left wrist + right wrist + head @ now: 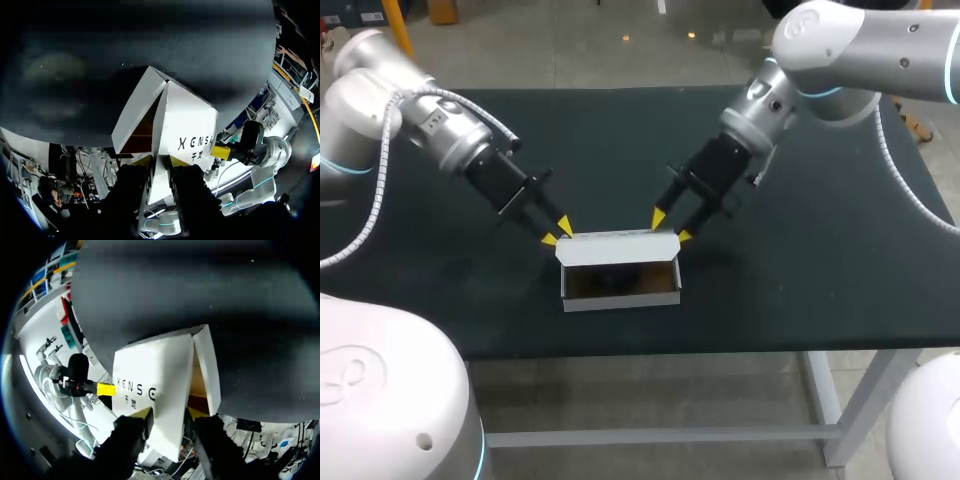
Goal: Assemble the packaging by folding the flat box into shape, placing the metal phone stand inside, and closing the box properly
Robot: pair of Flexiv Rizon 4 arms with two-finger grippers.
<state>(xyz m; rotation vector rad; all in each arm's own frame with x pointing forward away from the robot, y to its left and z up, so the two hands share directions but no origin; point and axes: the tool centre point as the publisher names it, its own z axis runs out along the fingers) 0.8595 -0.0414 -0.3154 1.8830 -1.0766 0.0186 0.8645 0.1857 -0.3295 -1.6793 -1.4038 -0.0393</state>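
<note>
Likely closing step: box [620, 298] sits open mid desk [800, 280], L fingers [563, 226] & R fingers [658, 217] clamped on its raised lid [620, 240] at rear corners; next, fold lid fwd & tuck.

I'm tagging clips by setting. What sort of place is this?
Probably a robotics lab or test bench: a yellow-tipped left claw and right claw sit at the back corners of an open white box on a dark table.
</note>
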